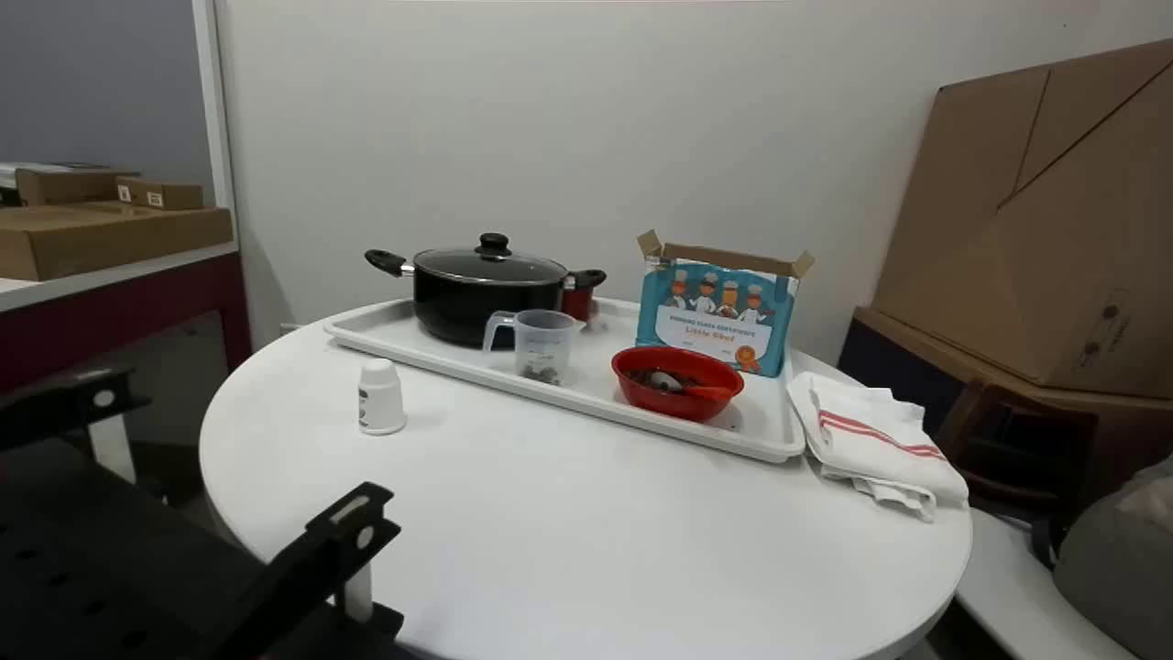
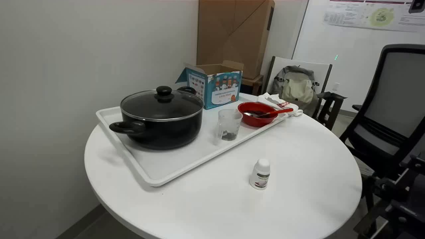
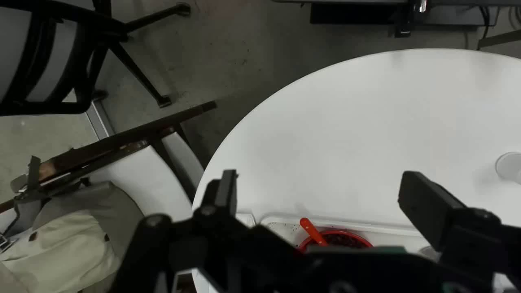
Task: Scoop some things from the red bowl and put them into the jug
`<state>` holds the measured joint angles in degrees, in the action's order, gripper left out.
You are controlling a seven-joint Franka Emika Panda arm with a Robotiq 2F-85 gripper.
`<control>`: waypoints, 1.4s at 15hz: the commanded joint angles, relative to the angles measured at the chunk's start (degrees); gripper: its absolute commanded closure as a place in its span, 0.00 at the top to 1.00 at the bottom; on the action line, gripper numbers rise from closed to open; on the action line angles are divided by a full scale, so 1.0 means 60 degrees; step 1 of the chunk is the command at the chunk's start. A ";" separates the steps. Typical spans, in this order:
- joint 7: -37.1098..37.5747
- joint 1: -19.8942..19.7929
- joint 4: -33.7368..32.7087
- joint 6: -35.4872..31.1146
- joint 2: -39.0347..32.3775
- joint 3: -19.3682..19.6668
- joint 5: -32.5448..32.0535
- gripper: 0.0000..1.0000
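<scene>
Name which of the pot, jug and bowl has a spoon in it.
The red bowl: a red-handled spoon rests in it, reaching over the rim. The clear jug and the lidded black pot show none.

Teal box [image 1: 718, 323] reads "Little Chef" in orange-red in an exterior view; capitals line above it too blurred to be sure. White bottle [image 2: 260, 176] label, clear jug [image 1: 544, 343] markings, wall poster [image 2: 375, 15], big carton [image 1: 1045, 238] marks, small carton [image 1: 165, 193] stickers: print illegible.
</scene>
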<state>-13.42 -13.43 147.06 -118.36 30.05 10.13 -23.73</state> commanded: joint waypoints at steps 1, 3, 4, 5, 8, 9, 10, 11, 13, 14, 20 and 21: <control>0.0028 0.0077 -0.0016 0.0035 0.0006 0.0063 -0.0030 1.00; 0.0028 0.0077 -0.0016 0.0035 0.0006 0.0063 -0.0030 1.00; 0.0028 0.0077 -0.0016 0.0035 0.0006 0.0063 -0.0030 1.00; 0.0028 0.0077 -0.0016 0.0035 0.0006 0.0063 -0.0030 1.00; 0.0028 0.0077 -0.0016 0.0035 0.0006 0.0063 -0.0030 1.00; 0.0056 0.0050 0.0013 -0.0114 0.0007 0.0060 -0.0126 1.00; 0.0005 0.0038 -0.0028 -0.0190 -0.0077 0.0091 -0.0174 1.00; 0.0013 0.0004 -0.0129 -0.0175 -0.0246 0.0087 -0.0253 1.00; -0.0171 -0.0013 -0.0358 -0.0162 -0.0698 0.0116 -0.0525 1.00; -0.0395 -0.0004 -0.0495 -0.0215 -0.1072 0.0095 -0.0905 1.00; -0.1643 0.0238 -0.1613 -0.0311 -0.3383 0.0334 -0.1430 1.00; -0.1889 0.0248 -0.1803 -0.0366 -0.3668 0.0330 -0.1440 1.00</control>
<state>-19.79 -13.02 141.53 -119.48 15.24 10.95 -31.79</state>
